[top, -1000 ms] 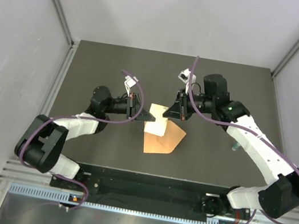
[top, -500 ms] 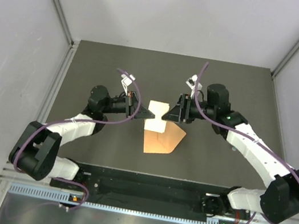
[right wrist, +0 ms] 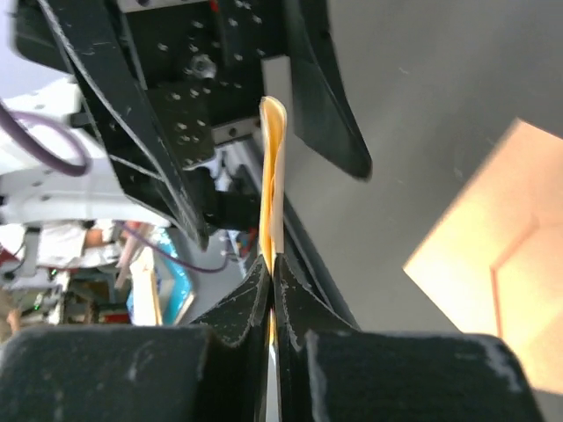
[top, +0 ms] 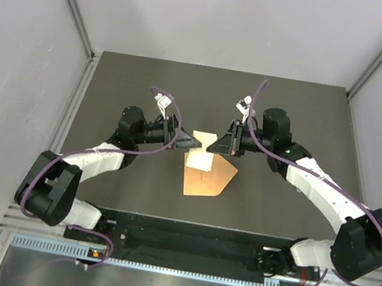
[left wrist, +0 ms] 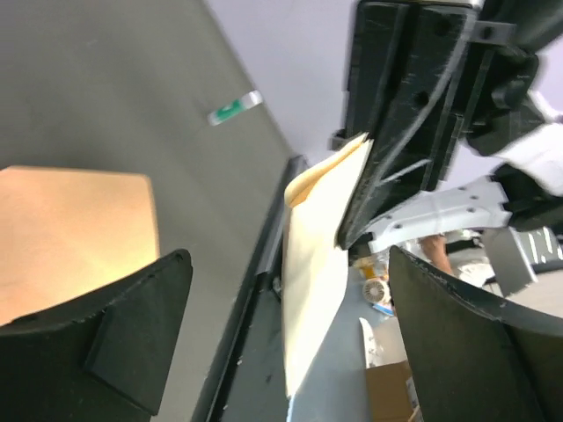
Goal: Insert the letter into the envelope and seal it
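Overhead view from behind, wrist views close, facing each other, sharing letter [left wrist: 315, 255]

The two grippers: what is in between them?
The letter, pinched by the right gripper, with the open left gripper straddling it; the top view shows it.

The envelope [top: 208, 181] lies mid-table [top: 293, 109]. The letter [top: 201, 157] sits over its 12 o'clock end, with the left end effector [top: 192, 143] at the letter's 9 o'clock and the right end effector [top: 214, 147] at its 3 o'clock.

The letter [top: 201, 161] is thin, smooth cream paper, matt. The envelope [top: 207, 183] is matt orange paper. The table [top: 293, 109] looks dark, matt. The right fingers [right wrist: 233, 312] are scuffed black plastic.
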Robot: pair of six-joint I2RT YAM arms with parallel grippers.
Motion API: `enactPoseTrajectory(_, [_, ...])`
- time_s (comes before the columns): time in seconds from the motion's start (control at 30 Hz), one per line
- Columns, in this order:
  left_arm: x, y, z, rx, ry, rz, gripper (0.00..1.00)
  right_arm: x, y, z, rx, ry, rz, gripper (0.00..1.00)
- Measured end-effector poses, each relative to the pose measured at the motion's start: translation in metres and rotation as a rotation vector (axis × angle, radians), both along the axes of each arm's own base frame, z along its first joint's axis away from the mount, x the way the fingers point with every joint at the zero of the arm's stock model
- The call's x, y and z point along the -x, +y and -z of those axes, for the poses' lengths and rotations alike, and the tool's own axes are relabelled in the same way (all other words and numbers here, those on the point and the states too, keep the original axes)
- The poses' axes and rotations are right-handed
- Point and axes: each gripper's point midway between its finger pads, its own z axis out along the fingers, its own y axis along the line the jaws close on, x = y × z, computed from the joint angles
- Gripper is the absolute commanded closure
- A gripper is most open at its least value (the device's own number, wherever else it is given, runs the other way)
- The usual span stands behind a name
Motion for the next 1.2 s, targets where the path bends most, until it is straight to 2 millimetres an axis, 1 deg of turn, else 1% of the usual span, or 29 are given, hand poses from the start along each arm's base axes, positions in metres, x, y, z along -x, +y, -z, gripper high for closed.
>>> enactPoseTrajectory(0.07, [-0.008, 0.003, 0.012, -0.034, 0.049, -0.034, 0.01, -0.002, -0.008, 0.014, 0.072, 0.033, 0.036, 1.00])
enactPoseTrajectory(0.1, [-0.012, 0.005, 0.022, -0.064, 0.081, -0.055, 0.01, -0.004, -0.013, 0.020, 0.105, 0.044, 0.053, 1.00])
enactPoseTrajectory(0.23, [-0.035, 0.018, 0.066, -0.241, 0.210, -0.176, 0.01, -0.015, -0.045, 0.055, 0.278, 0.123, 0.142, 1.00])
enactPoseTrajectory(0.3, [-0.040, 0.024, 0.088, -0.321, 0.265, -0.211, 0.01, -0.019, -0.056, 0.075, 0.362, 0.170, 0.162, 1.00])
enactPoseTrajectory(0.37, [-0.037, 0.029, 0.110, -0.379, 0.323, -0.214, 0.01, -0.022, -0.062, 0.094, 0.428, 0.214, 0.158, 1.00])
enactPoseTrajectory(0.47, [-0.029, 0.031, 0.140, -0.430, 0.426, -0.194, 0.01, -0.024, -0.065, 0.126, 0.511, 0.288, 0.134, 1.00])
enactPoseTrajectory(0.53, [-0.025, 0.032, 0.154, -0.450, 0.470, -0.187, 0.01, -0.023, -0.069, 0.146, 0.561, 0.333, 0.124, 1.00])
enactPoseTrajectory(0.6, [-0.020, 0.034, 0.167, -0.468, 0.511, -0.182, 0.01, -0.021, -0.073, 0.159, 0.601, 0.366, 0.118, 1.00])
enactPoseTrajectory(0.67, [-0.017, 0.033, 0.173, -0.474, 0.533, -0.174, 0.01, -0.021, -0.077, 0.168, 0.639, 0.387, 0.113, 1.00])
enactPoseTrajectory(0.73, [-0.016, 0.032, 0.172, -0.472, 0.529, -0.168, 0.01, -0.024, -0.079, 0.173, 0.656, 0.392, 0.111, 1.00])
enactPoseTrajectory(0.8, [-0.014, 0.028, 0.173, -0.470, 0.528, -0.156, 0.01, -0.028, -0.081, 0.179, 0.669, 0.394, 0.111, 1.00])
enactPoseTrajectory(0.93, [-0.011, 0.018, 0.174, -0.452, 0.537, -0.122, 0.01, -0.029, -0.087, 0.191, 0.702, 0.403, 0.105, 1.00])
enactPoseTrajectory(1.1, [-0.013, 0.010, 0.173, -0.433, 0.543, -0.097, 0.01, -0.033, -0.085, 0.200, 0.710, 0.402, 0.082, 1.00])
enactPoseTrajectory(1.2, [-0.015, 0.007, 0.173, -0.429, 0.543, -0.093, 0.01, -0.032, -0.083, 0.202, 0.702, 0.407, 0.071, 1.00])
